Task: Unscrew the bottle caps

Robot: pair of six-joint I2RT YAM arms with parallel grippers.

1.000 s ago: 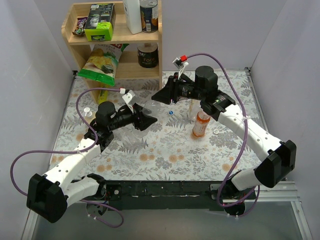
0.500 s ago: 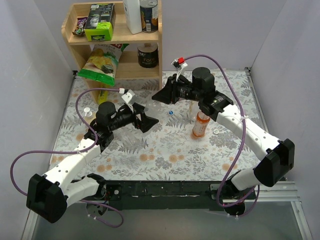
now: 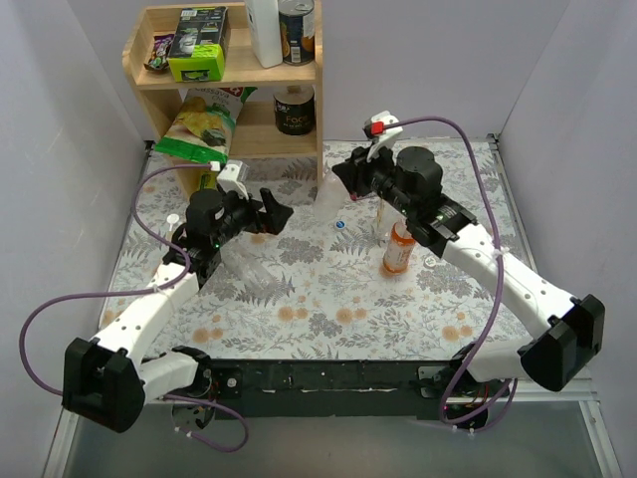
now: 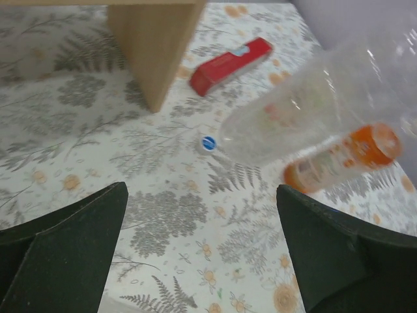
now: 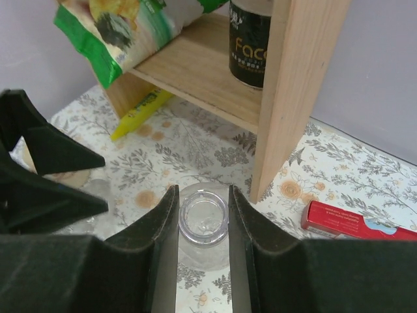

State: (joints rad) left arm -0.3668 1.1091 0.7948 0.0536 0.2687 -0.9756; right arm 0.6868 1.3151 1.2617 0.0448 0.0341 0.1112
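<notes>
Clamping clear bottle (image 3: 325, 205): right pincer (image 5: 204, 216); left pincer (image 4: 201, 190) wide.

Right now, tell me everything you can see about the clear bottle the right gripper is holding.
The clear bottle is colourless, thin see-through plastic and looks empty. The right gripper is shut on one small round end, seen end-on between its fingers; whether that end wears a cap is unclear. The body hangs tilted and seems lifted off the patterned table, near the wooden shelf. The left gripper is open and apart from it.
</notes>
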